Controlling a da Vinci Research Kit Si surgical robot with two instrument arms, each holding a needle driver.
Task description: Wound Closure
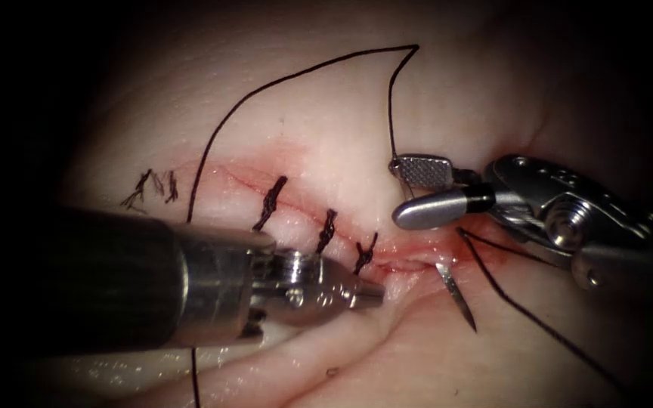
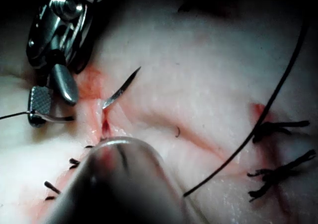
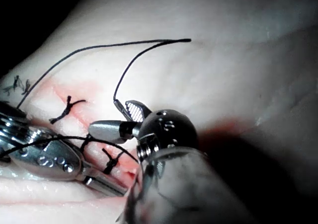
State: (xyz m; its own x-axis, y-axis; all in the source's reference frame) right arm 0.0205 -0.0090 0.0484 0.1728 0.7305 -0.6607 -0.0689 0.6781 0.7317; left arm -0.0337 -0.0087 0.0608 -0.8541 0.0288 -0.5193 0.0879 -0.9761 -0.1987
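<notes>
Nearest, the left tool (image 1: 368, 291) has its fingers clenched on nothing, their tip at the cut (image 1: 406, 264). Just right, the needle (image 1: 456, 293) stands in the tissue (image 1: 326, 106), point out. Beyond, the right tool (image 1: 410, 193) gapes, fingers released, just beside the thread (image 1: 389, 106).

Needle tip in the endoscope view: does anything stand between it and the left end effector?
Nothing visible. Only bare tissue separates the left end effector from the needle, whose tip sticks out of the tissue at the cut's right end.
</notes>
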